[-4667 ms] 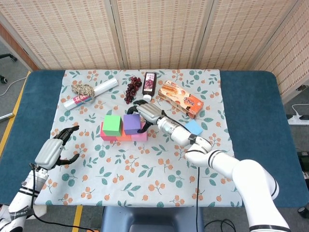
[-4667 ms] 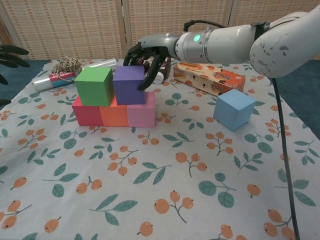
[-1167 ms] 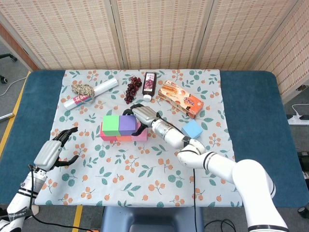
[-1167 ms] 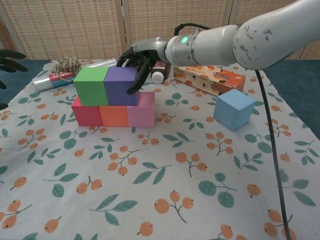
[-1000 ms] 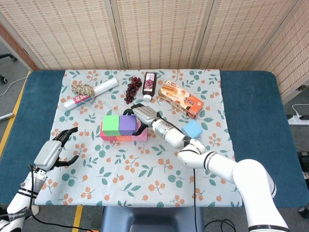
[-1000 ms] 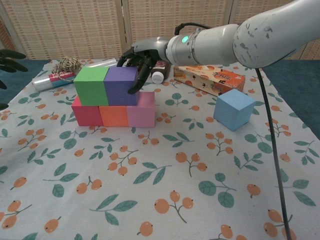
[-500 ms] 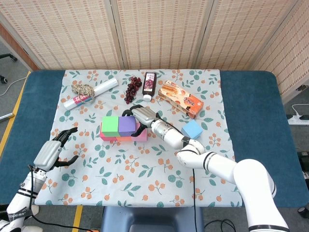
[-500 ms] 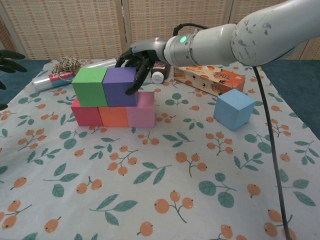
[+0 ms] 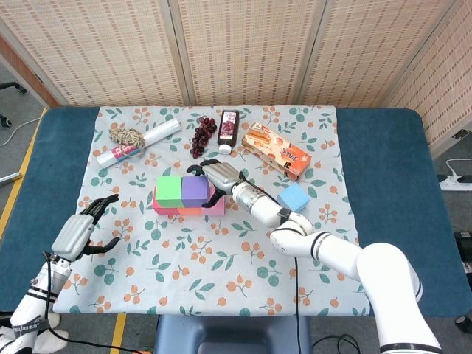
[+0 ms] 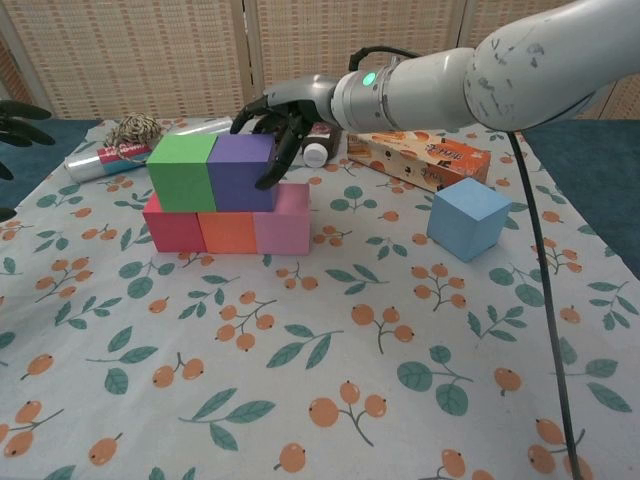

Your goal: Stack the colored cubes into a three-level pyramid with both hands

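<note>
A red cube (image 10: 172, 226), an orange cube (image 10: 228, 233) and a pink cube (image 10: 283, 227) form the bottom row. On top of them a green cube (image 10: 181, 171) and a purple cube (image 10: 240, 172) stand pressed side by side. My right hand (image 10: 285, 115) reaches over from the right and presses against the purple cube (image 9: 194, 191), with fingers on its right face and thumb behind its back edge. A light blue cube (image 10: 468, 218) lies alone on the cloth to the right. My left hand (image 9: 81, 228) hovers open near the table's left front, away from the cubes.
Behind the stack are a dark bottle (image 9: 229, 130), grapes (image 9: 202, 135), a snack box (image 9: 276, 150), a wrapped roll (image 9: 139, 143) and a coil of rope (image 9: 127, 136). The floral cloth (image 9: 221, 258) spreads in front of the stack.
Since the earliest frames my right hand has slid the purple cube left until it met the green cube. Over the last second both top cubes only shifted slightly. The left hand stayed still.
</note>
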You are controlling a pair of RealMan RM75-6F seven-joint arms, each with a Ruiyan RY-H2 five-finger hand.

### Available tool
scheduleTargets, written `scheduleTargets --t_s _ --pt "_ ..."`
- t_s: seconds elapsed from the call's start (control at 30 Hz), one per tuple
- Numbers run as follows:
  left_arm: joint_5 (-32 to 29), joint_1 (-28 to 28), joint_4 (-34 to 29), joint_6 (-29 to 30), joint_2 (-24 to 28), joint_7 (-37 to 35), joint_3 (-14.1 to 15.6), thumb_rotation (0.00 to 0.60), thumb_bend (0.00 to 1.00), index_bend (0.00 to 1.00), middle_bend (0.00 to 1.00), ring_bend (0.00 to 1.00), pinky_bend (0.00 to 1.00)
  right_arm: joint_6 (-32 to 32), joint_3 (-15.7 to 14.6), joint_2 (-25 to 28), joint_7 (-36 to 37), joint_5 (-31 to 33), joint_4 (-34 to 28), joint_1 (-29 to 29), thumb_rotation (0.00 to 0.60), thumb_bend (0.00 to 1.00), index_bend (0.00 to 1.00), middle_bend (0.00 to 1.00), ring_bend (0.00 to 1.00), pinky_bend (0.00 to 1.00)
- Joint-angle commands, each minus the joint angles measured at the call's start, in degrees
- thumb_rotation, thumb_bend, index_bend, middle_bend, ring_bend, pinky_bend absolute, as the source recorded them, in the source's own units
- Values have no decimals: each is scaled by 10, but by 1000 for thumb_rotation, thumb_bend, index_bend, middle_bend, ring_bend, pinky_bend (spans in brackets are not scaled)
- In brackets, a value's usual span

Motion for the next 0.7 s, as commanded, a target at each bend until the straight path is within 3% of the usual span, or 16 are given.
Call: scheduleTargets --t_s 0.03,0.13,0.43,0.7 --pt "0 -2 2 -2 1 1 -1 600 309 28 136 114 271 5 2 7 0 0 -10 -5 600 73 54 180 3 2" --pt "-5 -9 7 -12 0 6 -5 600 309 29 136 114 268 15 4 20 0 -2 -24 -14 600 74 4 134 0 0" --pt "-22 -30 27 -44 -15 42 -13 600 308 66 136 111 241 56 3 89 -11 -4 -99 -55 600 74 0 116 0 0" --pt "-50 -48 50 -74 -39 110 -17 600 311 77 131 100 213 74 -24 146 -55 16 -145 -92 600 75 0 116 0 0"
